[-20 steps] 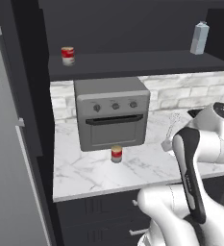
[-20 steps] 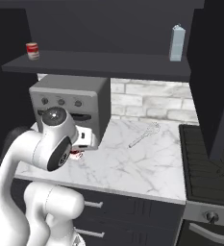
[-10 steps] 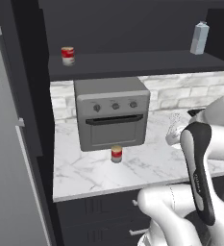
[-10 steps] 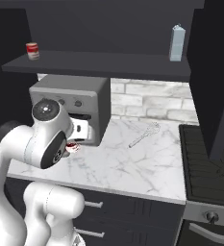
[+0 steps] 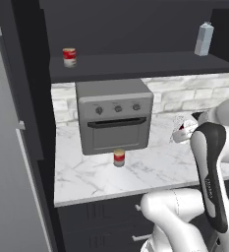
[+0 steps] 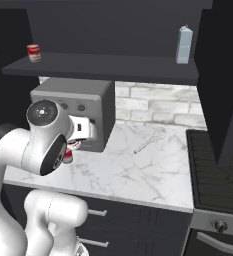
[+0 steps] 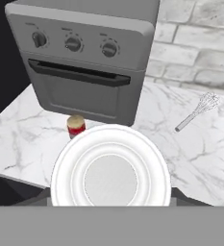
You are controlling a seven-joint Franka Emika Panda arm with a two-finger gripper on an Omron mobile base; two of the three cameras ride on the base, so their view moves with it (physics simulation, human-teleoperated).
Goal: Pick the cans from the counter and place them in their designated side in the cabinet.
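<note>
So we're looking at the counter with one can sitting right in front of the toaster oven, just off its door, upright, well back from the counter's front edge. From the hand view that same can is showing a tan top and red body, standing just beside the oven's lower front, and a whisk is lying on the marble well off to the other side, toward the brick wall.

The other can, the red and white one, is sitting upright on the cabinet shelf at the far left end. A carton is standing at the opposite end of that shelf, so the two are well apart.

The arm is hanging over the right part of the counter in the left base view, with the gripper pointing toward the oven side. The gripper is closed on something white and round. It isn't touching the can, which is sitting free on the marble.

A stove is sitting to the right of the counter.
</note>
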